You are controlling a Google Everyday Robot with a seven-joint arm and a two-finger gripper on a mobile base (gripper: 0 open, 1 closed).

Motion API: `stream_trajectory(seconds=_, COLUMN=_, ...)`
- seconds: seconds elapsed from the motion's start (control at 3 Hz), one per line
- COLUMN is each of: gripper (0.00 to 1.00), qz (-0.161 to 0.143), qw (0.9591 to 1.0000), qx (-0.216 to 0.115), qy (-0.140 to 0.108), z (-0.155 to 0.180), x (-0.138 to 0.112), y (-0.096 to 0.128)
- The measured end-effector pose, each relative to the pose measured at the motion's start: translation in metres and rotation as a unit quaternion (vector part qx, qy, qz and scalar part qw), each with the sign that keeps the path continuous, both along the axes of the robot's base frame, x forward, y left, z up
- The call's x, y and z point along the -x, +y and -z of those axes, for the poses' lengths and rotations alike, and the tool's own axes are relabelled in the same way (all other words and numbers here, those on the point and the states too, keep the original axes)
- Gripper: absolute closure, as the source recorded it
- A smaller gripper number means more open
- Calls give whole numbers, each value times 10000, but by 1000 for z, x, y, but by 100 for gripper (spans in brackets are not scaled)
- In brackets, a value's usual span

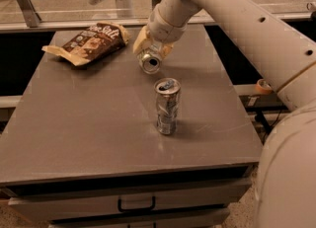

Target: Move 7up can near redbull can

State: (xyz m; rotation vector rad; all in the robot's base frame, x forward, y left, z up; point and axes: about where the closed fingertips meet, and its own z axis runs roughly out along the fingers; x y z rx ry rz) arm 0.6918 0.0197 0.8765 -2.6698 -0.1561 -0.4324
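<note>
One 7up can (149,62), tipped camera-ward, in gripper (151,50)

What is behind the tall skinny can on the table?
Just behind the redbull can, the claw grips the 7up can, tipped so its top faces the camera. The claw covers most of its body. Farther back left lies a snack bag.

gripper (152,52) around 7up can (149,63) | behind redbull can (167,107) | bag (89,42) left
</note>
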Motion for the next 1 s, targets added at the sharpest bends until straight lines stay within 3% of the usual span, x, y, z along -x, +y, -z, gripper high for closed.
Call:
stream_trajectory(seconds=0.33, gripper=100, qz=-12, qw=9999, qx=64, qy=78, z=6, x=5, y=-1)
stream_trajectory(seconds=1.0, gripper=100, qz=397, qw=9978, qx=270, qy=464, z=23, x=53, y=-22)
